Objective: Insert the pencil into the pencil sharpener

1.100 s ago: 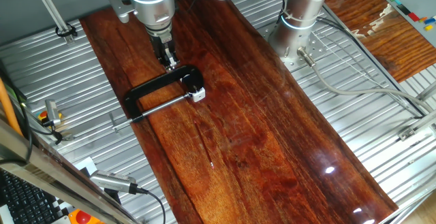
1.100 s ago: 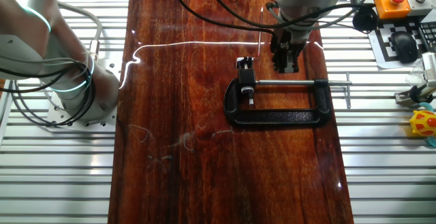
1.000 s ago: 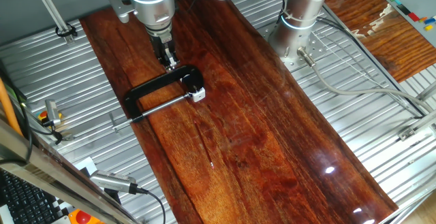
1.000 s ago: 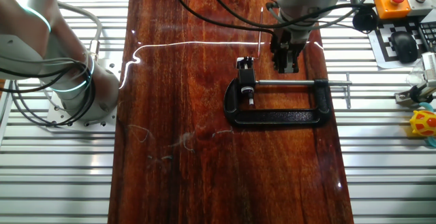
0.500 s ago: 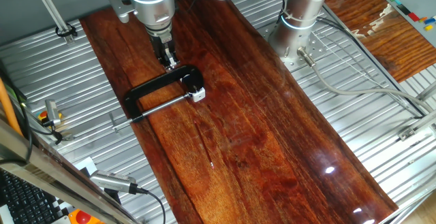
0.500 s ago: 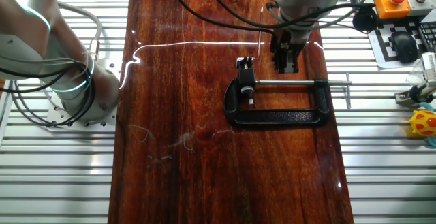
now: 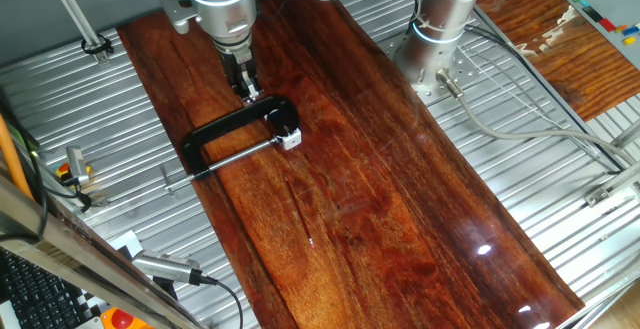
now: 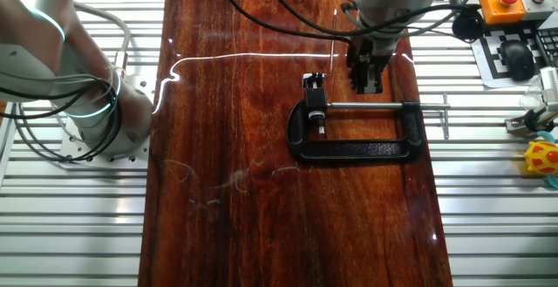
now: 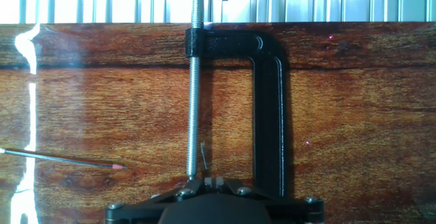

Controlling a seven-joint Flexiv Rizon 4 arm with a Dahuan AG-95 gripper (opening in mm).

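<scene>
The pencil (image 9: 65,158) is a thin stick with a pink tip, lying flat on the wooden table to the left of my gripper (image 9: 214,180) in the hand view. In the other fixed view it shows as a thin pale line (image 8: 334,43). The pencil sharpener (image 7: 290,140) is a tiny white block at the end of the black clamp's steel rod, also seen in the other fixed view (image 8: 311,81). It is out of the hand view. My gripper (image 7: 247,91) (image 8: 366,85) hovers high above the clamp's frame, its fingers together and holding nothing.
The black C-shaped clamp (image 9: 267,108) with its steel rod (image 9: 194,101) lies flat on the table (image 7: 400,219) right in front of the gripper. A second arm's base (image 7: 435,44) stands at the table's edge. Cables and small items lie on the ribbed metal around it.
</scene>
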